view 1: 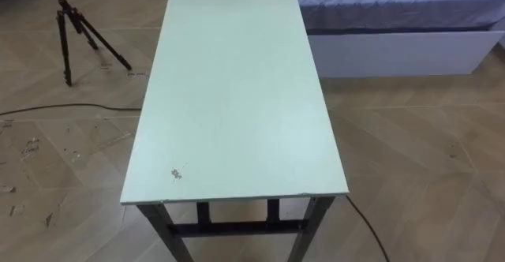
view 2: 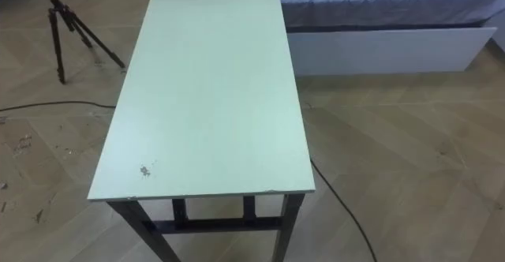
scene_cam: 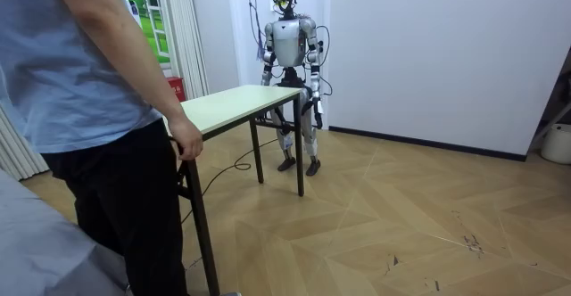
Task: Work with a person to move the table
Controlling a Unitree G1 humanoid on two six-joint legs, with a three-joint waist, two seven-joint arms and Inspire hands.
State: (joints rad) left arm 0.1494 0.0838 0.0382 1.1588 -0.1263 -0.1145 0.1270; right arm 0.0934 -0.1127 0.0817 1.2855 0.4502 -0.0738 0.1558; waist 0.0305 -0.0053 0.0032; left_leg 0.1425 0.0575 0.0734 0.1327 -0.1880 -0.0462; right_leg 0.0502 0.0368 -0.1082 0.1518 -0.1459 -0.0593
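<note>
While the person's hand [scene_cam: 186, 140] is gripping the table [scene_cam: 234, 105]: robot is standing idle at the far end.
Left hand [scene_cam: 318, 116]: is hanging by its hip; grip impossible to tell.
Remaining: grasping, lifting, carrying.

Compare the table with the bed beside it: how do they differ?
The table has a pale green top on dark legs; the bed has a white base under blue-grey bedding. The table runs lengthwise away from the robot; the bed lies across, at the far right. Both stand on the wooden floor.
</note>
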